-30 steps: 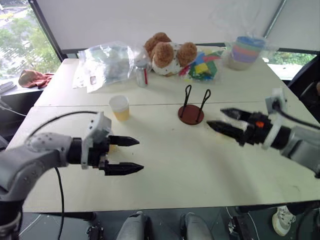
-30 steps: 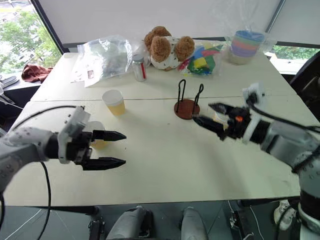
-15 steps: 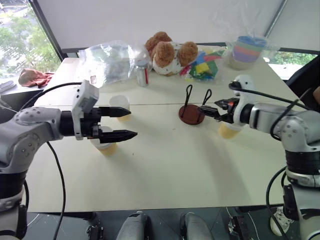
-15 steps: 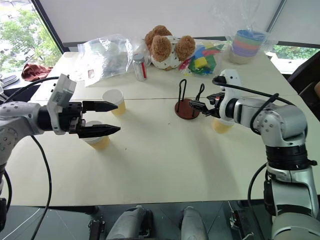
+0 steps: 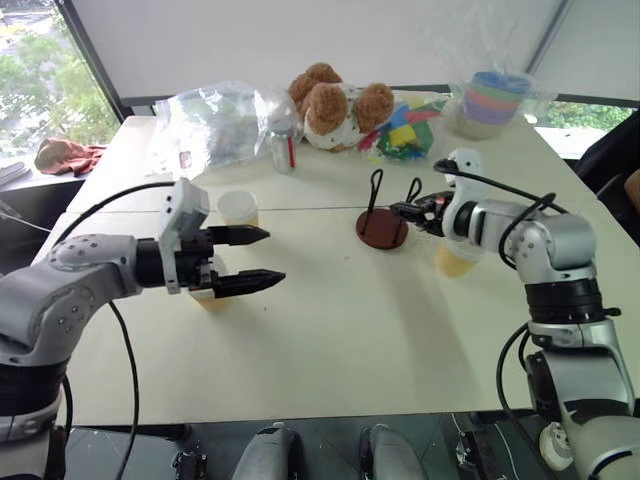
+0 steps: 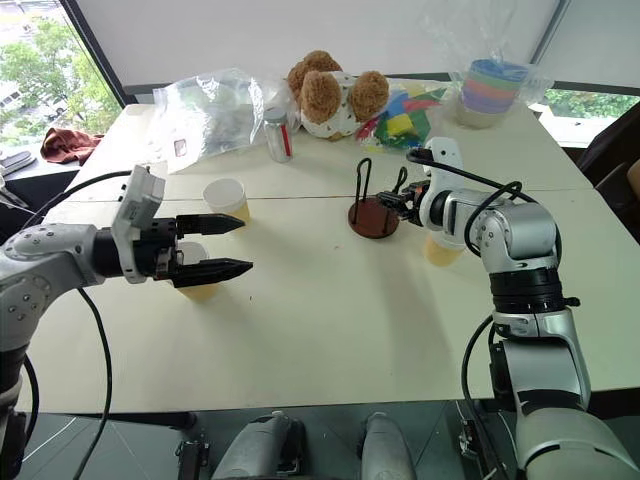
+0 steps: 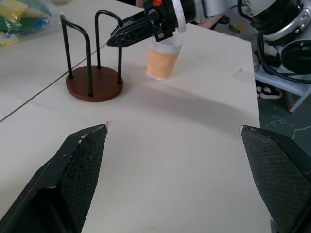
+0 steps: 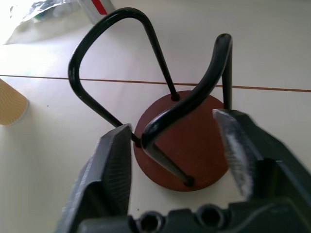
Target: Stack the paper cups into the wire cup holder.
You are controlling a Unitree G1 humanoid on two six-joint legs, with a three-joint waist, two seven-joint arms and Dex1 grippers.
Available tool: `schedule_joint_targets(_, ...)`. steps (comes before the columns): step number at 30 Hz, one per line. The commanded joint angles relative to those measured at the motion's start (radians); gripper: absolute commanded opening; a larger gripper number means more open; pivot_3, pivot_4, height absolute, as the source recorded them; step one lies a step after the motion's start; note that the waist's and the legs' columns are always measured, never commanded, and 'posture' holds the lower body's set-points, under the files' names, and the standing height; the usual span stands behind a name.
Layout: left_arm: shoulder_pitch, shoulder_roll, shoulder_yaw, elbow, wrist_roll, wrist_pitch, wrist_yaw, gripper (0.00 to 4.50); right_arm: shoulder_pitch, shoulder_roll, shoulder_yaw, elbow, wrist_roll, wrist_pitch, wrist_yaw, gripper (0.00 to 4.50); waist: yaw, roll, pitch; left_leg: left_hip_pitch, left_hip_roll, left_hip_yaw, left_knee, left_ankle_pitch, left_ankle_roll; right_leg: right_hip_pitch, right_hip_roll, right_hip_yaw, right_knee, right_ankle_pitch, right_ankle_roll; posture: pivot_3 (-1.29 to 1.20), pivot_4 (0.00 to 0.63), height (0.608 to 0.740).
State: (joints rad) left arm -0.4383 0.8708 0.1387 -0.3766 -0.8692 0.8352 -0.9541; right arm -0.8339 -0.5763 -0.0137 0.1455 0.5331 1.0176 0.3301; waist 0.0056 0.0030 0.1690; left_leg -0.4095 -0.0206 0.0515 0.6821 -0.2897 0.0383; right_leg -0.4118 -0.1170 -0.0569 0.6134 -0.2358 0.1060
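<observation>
Right gripper (image 8: 175, 145) nearer holder (image 5: 383, 228) (3 cups (image 5: 238, 208))

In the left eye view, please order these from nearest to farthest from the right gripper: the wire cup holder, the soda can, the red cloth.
1. wire cup holder, right at the right gripper.
2. soda can, farther back, by the plastic bag.
3. red cloth, beyond the table's far left edge.

Wire cup holder (image 5: 383, 222) mid-table; one paper cup (image 5: 455, 258) right of it, two cups (image 6: 226, 198) left.
</observation>
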Motion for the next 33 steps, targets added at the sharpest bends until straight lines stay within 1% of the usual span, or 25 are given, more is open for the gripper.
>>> schedule_joint_targets(1,-0.002,0.009,0.030,-0.019,0.012,-0.030,-0.006,4.50,-0.038,0.011,-0.008,-0.030,-0.028,-0.031,0.028,0.93,-0.001,0.000,0.000,0.000,0.000,0.000,0.000,0.000,0.000,0.000,0.000,0.000,0.000,0.000,0.000,0.00,0.150,0.740)
schedule_joint_targets(2,-0.004,0.008,0.030,-0.016,0.014,-0.031,-0.007,4.50,-0.038,0.014,-0.005,-0.033,-0.037,-0.039,0.034,0.39,-0.002,0.000,0.000,0.000,0.000,0.000,0.000,0.000,0.000,0.000,0.000,0.000,0.000,0.000,0.000,0.00,0.150,0.740)
schedule_joint_targets(3,-0.006,0.008,0.029,-0.014,0.015,-0.032,-0.008,4.50,-0.036,0.015,0.000,-0.036,-0.049,-0.052,0.043,0.01,-0.002,0.000,0.000,0.000,0.000,0.000,0.000,0.000,0.000,0.000,0.000,0.000,0.000,0.000,0.000,0.00,0.150,0.740)
schedule_joint_targets(7,-0.017,-0.001,0.029,-0.005,0.011,-0.033,-0.003,4.50,-0.012,-0.012,0.055,-0.090,-0.122,-0.136,0.095,0.01,-0.003,0.000,0.000,0.000,0.000,0.000,0.000,0.000,0.000,0.000,0.000,0.000,0.000,0.000,0.000,0.00,0.150,0.740)
schedule_joint_targets(10,-0.017,0.008,0.031,-0.005,0.010,-0.028,-0.010,4.50,0.019,-0.005,0.031,-0.246,-0.095,-0.052,0.077,0.01,-0.002,0.000,0.000,0.000,0.000,0.000,0.000,0.000,0.000,-0.001,0.000,0.000,0.000,0.000,0.000,0.00,0.150,0.740)
schedule_joint_targets(12,-0.022,0.020,0.038,0.000,0.003,-0.018,-0.020,4.50,0.038,0.051,-0.023,-0.366,-0.044,0.074,0.017,0.01,-0.002,0.000,0.000,0.000,0.000,0.000,-0.001,0.000,-0.001,-0.001,0.000,0.000,0.001,0.000,0.000,0.00,0.150,0.740)
schedule_joint_targets(15,-0.020,0.042,0.035,0.021,0.006,-0.015,-0.046,4.50,0.079,0.176,-0.073,-0.534,0.000,0.273,-0.091,0.01,-0.004,0.000,0.000,0.000,0.001,0.000,-0.002,0.001,-0.001,-0.001,0.000,0.000,0.002,0.000,0.000,0.00,0.150,0.740)
schedule_joint_targets(19,-0.020,0.070,0.022,0.038,0.017,-0.015,-0.085,4.50,0.136,0.307,-0.092,-0.674,-0.006,0.412,-0.185,0.01,-0.004,0.000,0.000,0.000,0.000,0.000,-0.001,0.001,-0.002,-0.002,0.000,0.000,0.001,0.000,0.000,0.00,0.150,0.740)
schedule_joint_targets(22,-0.024,0.094,0.001,0.053,0.032,-0.015,-0.119,4.50,0.189,0.335,-0.070,-0.716,-0.033,0.429,-0.220,0.01,0.001,0.000,0.000,0.000,0.000,0.000,-0.001,0.001,-0.002,-0.001,0.000,0.000,0.001,0.000,0.000,0.00,0.150,0.740)
schedule_joint_targets(26,-0.021,0.089,-0.019,0.060,0.056,-0.029,-0.138,4.50,0.223,0.326,-0.031,-0.728,-0.049,0.415,-0.223,0.01,0.000,0.000,0.000,0.000,-0.001,0.000,-0.001,0.001,-0.002,-0.001,0.000,0.000,0.001,0.000,0.000,0.00,0.150,0.740)
schedule_joint_targets(29,-0.024,0.079,-0.023,0.062,0.062,-0.028,-0.140,4.50,0.232,0.317,-0.017,-0.725,-0.057,0.401,-0.213,1.21,-0.006,0.000,0.000,0.000,0.000,0.000,-0.001,0.001,-0.002,-0.002,0.001,0.000,0.001,0.000,0.000,0.00,0.150,0.740)
schedule_joint_targets(31,-0.024,0.075,-0.026,0.060,0.063,-0.028,-0.138,4.50,0.238,0.299,-0.007,-0.725,-0.062,0.390,-0.201,2.21,-0.010,0.000,0.000,0.000,0.000,0.000,-0.001,0.001,-0.002,-0.002,0.001,0.000,0.001,0.000,0.000,0.00,0.150,0.740)
schedule_joint_targets(33,-0.026,0.070,-0.030,0.064,0.065,-0.030,-0.138,4.50,0.239,0.261,0.022,-0.719,-0.080,0.359,-0.186,3.31,-0.016,0.000,0.000,0.000,0.000,0.000,-0.001,0.001,-0.002,-0.002,0.001,0.000,0.001,0.000,0.000,0.00,0.150,0.740)
